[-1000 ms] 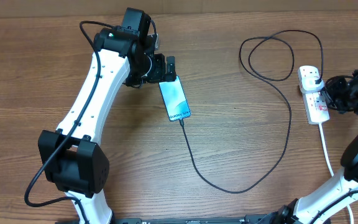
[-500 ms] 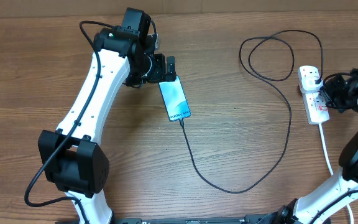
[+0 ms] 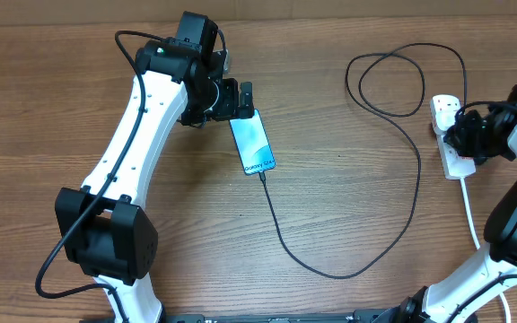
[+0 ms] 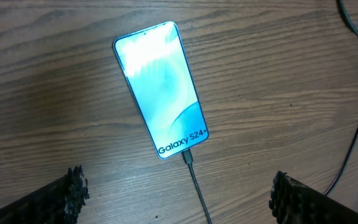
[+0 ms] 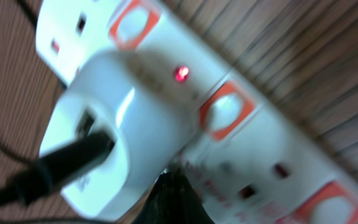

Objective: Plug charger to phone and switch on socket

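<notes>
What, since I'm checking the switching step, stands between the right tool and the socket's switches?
Nothing visible. The right tool hangs directly over the socket. The white adapter, plugged in beside the reddish switches, crowds them but leaves them uncovered.

Phone [image 4: 160, 90] screen reads "Galaxy S24+" at its cable end. Small red print on socket [image 5: 241, 155] blurred, illegible.

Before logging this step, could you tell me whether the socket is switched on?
On, apparently: the socket shows a glowing red light beside the plug.
</notes>
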### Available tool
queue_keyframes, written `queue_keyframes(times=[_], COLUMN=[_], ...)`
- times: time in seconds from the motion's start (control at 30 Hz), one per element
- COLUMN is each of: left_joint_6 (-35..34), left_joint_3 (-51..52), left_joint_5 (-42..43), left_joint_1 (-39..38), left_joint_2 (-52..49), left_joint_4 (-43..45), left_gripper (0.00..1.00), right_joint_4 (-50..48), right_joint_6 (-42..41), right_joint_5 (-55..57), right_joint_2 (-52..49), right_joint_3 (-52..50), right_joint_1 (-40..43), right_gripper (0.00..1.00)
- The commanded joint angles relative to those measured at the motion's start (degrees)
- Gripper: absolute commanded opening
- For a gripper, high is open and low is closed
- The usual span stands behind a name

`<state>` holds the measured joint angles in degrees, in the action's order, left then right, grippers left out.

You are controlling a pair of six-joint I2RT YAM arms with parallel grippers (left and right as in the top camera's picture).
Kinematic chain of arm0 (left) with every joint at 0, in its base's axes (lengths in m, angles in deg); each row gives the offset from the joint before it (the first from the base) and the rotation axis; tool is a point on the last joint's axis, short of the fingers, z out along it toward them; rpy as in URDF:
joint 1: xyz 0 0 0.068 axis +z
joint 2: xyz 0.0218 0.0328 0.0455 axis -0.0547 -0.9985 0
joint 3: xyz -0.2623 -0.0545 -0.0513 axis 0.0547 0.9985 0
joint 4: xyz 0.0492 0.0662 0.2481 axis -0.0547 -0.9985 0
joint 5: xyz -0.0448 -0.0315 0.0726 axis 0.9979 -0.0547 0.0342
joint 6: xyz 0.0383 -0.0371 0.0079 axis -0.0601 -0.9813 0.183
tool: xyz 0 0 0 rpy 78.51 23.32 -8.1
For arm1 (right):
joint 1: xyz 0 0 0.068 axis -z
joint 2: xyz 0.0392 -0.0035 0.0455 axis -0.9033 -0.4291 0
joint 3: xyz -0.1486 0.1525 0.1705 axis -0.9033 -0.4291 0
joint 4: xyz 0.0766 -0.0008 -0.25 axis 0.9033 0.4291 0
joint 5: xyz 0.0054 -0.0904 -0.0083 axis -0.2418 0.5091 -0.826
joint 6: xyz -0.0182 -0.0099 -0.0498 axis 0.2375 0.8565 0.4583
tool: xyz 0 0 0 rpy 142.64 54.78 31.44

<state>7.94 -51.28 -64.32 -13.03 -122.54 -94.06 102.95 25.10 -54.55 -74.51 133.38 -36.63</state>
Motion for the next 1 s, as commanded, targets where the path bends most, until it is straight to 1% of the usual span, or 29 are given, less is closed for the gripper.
queue_keyframes(times=[0.0, 0.1, 0.23, 0.3, 0.33, 0.4, 0.53, 0.6, 0.7, 0.73, 0.77, 0.8, 0.83, 0.93, 0.97], left_joint_6=[0.66, 0.68, 0.68, 0.66, 0.68, 0.83, 3.13, 3.76, 4.48, 5.57, 6.12, 6.32, 6.29, 6.51, 6.49], left_joint_3=[-0.76, -0.76, -0.76, -0.76, -0.76, -0.76, -0.76, -0.74, -0.74, -0.74, -0.74, -0.74, -0.74, -0.74, -0.7], left_joint_5=[-0.57, -0.72, -0.76, -1.66, -3.74, -5.92, -7.02, -6.99, -7.02, -7.02, -7.06, -7.26, -7.78, -9.79, -10.36], left_joint_1=[-0.48, -0.37, -0.37, -0.37, -0.37, -0.37, -0.39, -0.55, -1.09, -1.7, -2.08, -2.45, -2.8, -4.09, -4.42], left_joint_2=[0.15, 0.52, 1.95, 3.21, 5.09, 7.48, 12.5, 14.88, 18.1, 19.93, 20.74, 21.59, 22.36, 25.07, 25.86], left_joint_4=[-0.7, -1.27, -1.84, -2.36, -2.86, -3.61, -4.04, -4.35, -5.35, -6.27, -6.82, -7.43, -8.15, -11.08, -11.72], left_gripper=[1.0, 1.0, 1.0, 1.0, 1.0, 1.0, 1.0, 1.0, 1.0, 1.0, 1.0, 1.0, 1.0, 0.99, 1.0], right_joint_4=[3.32, 7.58, 11.28, 13.0, 14.8, 16.09, 17.16, 17.33, 17.73, 17.94, 18.08, 18.16, 18.25, 20.17, 21.03], right_joint_6=[-1.55, -1.53, -1.49, -1.44, -1.25, -1.18, 4.13, 6.8, 9.18, 10.36, 10.67, 10.67, 10.67, 10.64, 10.64], right_joint_5=[3.19, 7.76, 12.09, 13.29, 13.53, 13.05, 6.25, 3.13, 2.58, 2.6, 2.69, 2.95, 3.04, 3.04, 3.02], right_joint_2=[-0.26, 3.58, 11.76, 16.44, 22.23, 27.34, 37.75, 42.75, 48.06, 50.82, 51.98, 52.92, 53.59, 55.67, 55.89], right_joint_3=[0.44, 1.4, 1.4, 1.4, 1.4, 1.4, 1.4, 1.4, 1.38, 1.38, 1.38, 1.38, 1.38, 1.38, 1.38], right_joint_1=[-0.2, 0.02, -0.33, -0.79, -1.62, -2.97, -8.87, -14.16, -22.75, -28.72, -31.45, -33.97, -35.71, -40.41, -40.74], right_gripper=[0.04, 0.04, 0.04, 0.04, 0.04, 0.04, 0.04, 0.04, 0.04, 0.11, 0.27, 0.52, 1.0, 1.0, 1.0])
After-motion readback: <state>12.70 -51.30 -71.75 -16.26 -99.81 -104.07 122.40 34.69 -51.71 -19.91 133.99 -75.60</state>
